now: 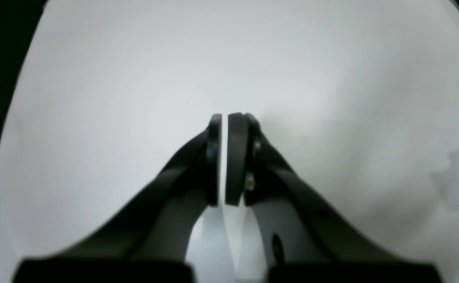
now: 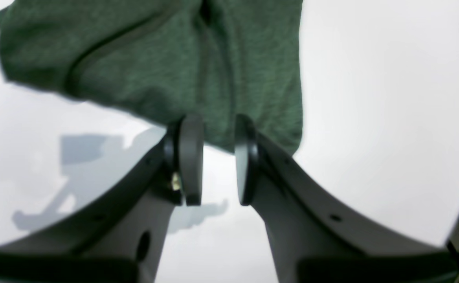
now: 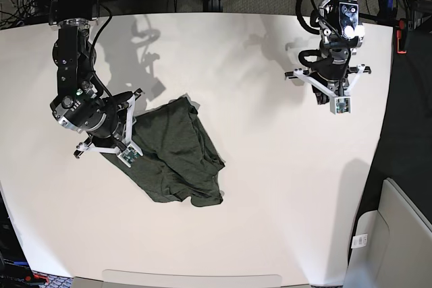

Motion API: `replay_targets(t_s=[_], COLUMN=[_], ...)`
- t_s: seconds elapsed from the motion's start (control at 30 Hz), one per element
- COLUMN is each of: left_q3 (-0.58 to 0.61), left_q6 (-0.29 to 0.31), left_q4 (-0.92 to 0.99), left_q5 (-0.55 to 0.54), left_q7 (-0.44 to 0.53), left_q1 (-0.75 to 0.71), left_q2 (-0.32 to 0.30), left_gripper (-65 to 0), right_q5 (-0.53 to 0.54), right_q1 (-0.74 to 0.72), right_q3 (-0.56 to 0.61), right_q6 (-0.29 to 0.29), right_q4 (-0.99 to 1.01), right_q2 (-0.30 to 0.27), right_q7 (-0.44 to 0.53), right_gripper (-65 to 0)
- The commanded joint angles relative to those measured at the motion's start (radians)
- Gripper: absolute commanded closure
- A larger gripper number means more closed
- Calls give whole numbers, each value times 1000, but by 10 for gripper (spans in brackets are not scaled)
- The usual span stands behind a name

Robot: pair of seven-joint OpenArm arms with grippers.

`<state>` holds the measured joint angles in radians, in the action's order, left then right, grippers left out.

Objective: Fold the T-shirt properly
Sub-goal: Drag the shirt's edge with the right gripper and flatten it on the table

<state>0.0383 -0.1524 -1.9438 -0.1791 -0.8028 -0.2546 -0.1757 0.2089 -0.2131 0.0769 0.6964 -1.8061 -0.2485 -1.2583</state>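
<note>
The left gripper [image 1: 224,118] hangs over the white table [image 1: 115,98] with its two dark pads [image 1: 235,157] drawn together to a thin slit, nothing between them, and a faint grey shadow right of them.

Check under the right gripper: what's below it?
Under the right gripper, jaws apart and empty: white table and the T-shirt edge just ahead. Base view: the arm covers part of the shirt; that part is unseen.

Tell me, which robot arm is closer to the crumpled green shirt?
The right. The right gripper hangs at the edge of the crumpled dark olive-green knit T-shirt, fingers apart. The left gripper is far across the white table, shut.
</note>
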Motion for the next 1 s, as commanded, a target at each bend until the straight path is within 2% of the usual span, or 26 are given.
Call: replay_targets(t_s=[0.0, 0.33, 0.53, 0.63, 0.7, 0.83, 0.97], left_q3=[-1, -2, 1, -1, 1, -1, -5], left_q6=[-2, -2, -2, -2, -2, -2, -2], left_q4=[-21, -19, -19, -19, -19, -19, -21], left_q5=[5, 5, 3, 3, 3, 3, 3], left_q7=[27, 27, 27, 27, 27, 27, 27], left_q1=[8, 11, 11, 11, 11, 8, 5], left_q2=[-5, -3, -3, -3, -3, -3, -3], left_gripper=[-8, -9, -9, -9, -9, -9, -8], right_q5=[19, 39, -7, -29, -53, -128, -136], right_q1=[-1, 51, 45, 40, 39, 2, -52], right_q3=[-4, 13, 133, 145, 146, 146, 148], right_q6=[2, 2, 2, 2, 2, 2, 2], right_q4=[-27, -27, 47, 93, 113, 170, 249], right_q2=[-13, -25, -45, -38, -18, 34, 82], right_q7=[5, -22, -14, 7, 42, 50, 87], right_gripper=[-122, -122, -122, -122, -122, -122, -122])
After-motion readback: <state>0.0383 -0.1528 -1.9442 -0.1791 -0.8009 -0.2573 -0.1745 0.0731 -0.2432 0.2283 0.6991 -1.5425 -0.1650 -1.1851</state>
